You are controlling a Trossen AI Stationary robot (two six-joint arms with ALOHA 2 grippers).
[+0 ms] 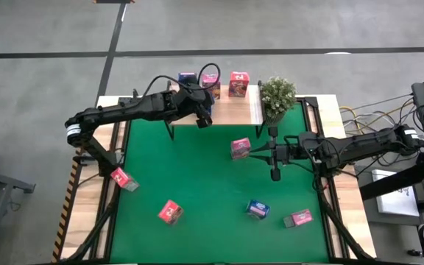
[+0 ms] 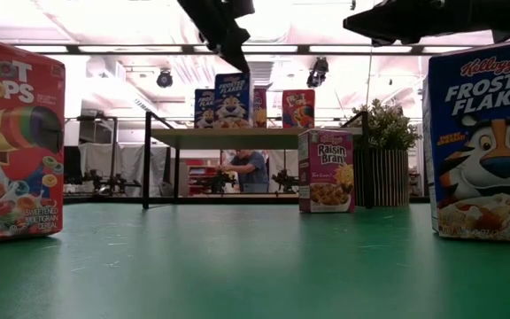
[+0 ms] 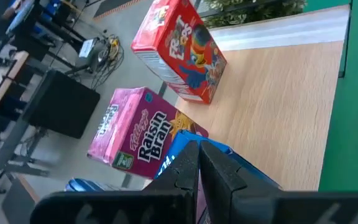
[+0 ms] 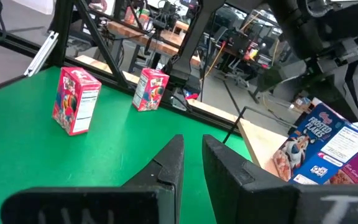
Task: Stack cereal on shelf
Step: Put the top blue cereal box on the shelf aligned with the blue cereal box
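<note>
— Mat point(image 1: 197, 177) and wooden shelf point(image 1: 234, 110) first: which boxes are up there?

— Frosted Flakes point(image 2: 231, 99), a pink Raisin Bran point(image 3: 132, 140) and red Froot Loops point(image 3: 182, 50). Another Raisin Bran point(image 2: 326, 170) stands on the green by the potted plant point(image 1: 277, 96).

— And the grippers?

— Left gripper point(image 1: 204, 118) is shut tight over the shelf's front edge, holding nothing. Right gripper point(image 1: 255, 152) hovers well above that Raisin Bran, fingers a sliver apart, empty.
</note>
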